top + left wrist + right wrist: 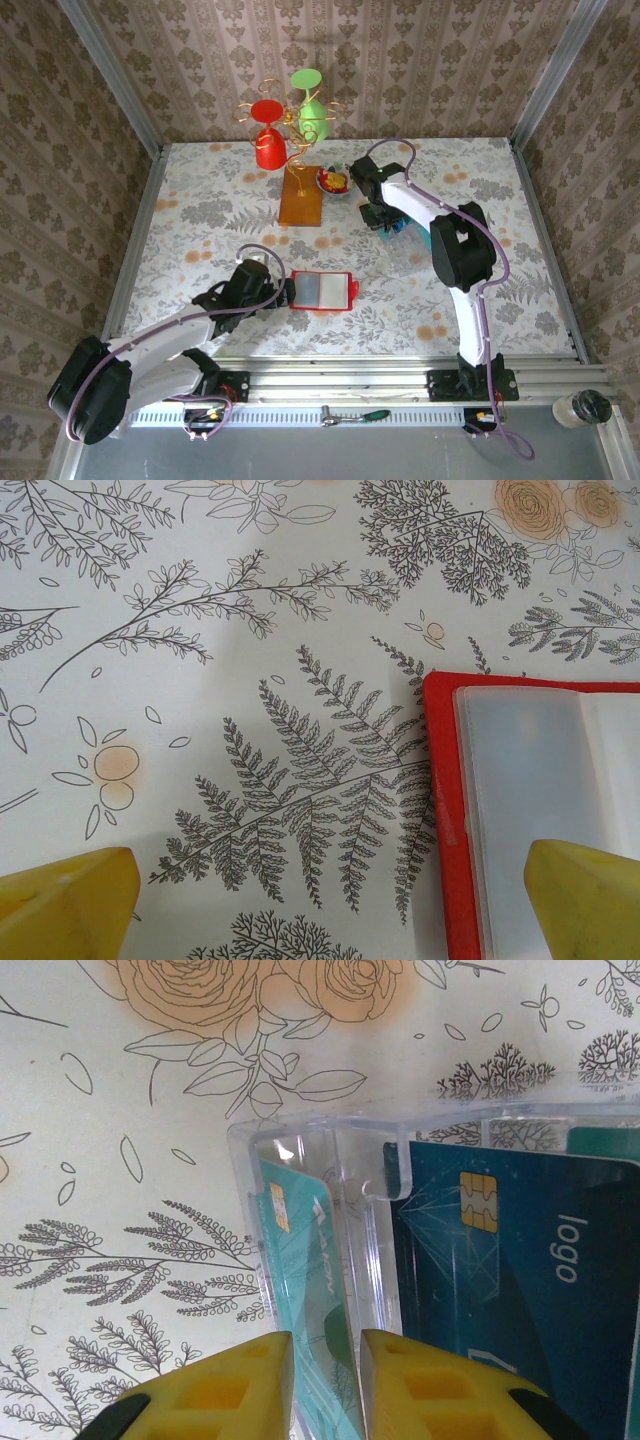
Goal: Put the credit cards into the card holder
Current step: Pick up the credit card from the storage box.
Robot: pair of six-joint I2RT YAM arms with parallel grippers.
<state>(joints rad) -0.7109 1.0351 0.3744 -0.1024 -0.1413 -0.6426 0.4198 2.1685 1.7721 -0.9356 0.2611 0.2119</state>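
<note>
While left pincer gapes, right pincer narrowly straddles credit card.

The card holder lies open and flat on the surface, glossy red with frosted clear pockets facing up. Its near edge sits between the wide-spread left jaws, with one tip over a pocket. The credit cards stand on edge. A light teal one with a gold chip runs into the narrow gap of the right jaws, and a darker blue card marked "logo" is just beside them.
</note>
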